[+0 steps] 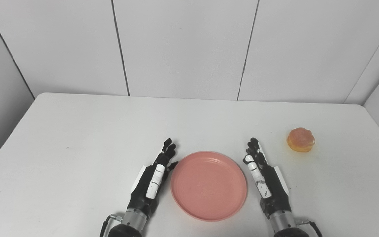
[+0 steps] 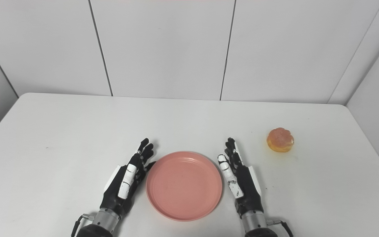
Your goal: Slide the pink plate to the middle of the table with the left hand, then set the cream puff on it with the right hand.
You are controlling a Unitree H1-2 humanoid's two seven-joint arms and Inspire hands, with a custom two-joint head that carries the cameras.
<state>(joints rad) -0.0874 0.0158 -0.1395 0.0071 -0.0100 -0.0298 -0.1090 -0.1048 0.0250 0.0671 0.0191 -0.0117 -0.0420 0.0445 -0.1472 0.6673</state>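
resting flat beside the pink plate (image 1: 208, 185), the left hand (image 1: 153, 179) holds nothing, fingers straight. the right hand (image 1: 264, 179) is released too, empty beside the plate, ready to reach the cream puff (image 1: 300, 140) lying well apart

White table (image 1: 77, 138), rounded far corners; pale panelled wall (image 1: 183, 46) behind.

The worktop (image 1: 77, 131) was white and smooth, with rounded far corners, set against pale wall panels. A pink plate (image 1: 208, 185) lay flat near its front edge, about midway across, with nothing on it. A puff (image 1: 300, 140) sat well apart from the plate, farther back and toward the right edge. A few small dark specks marked the surface.
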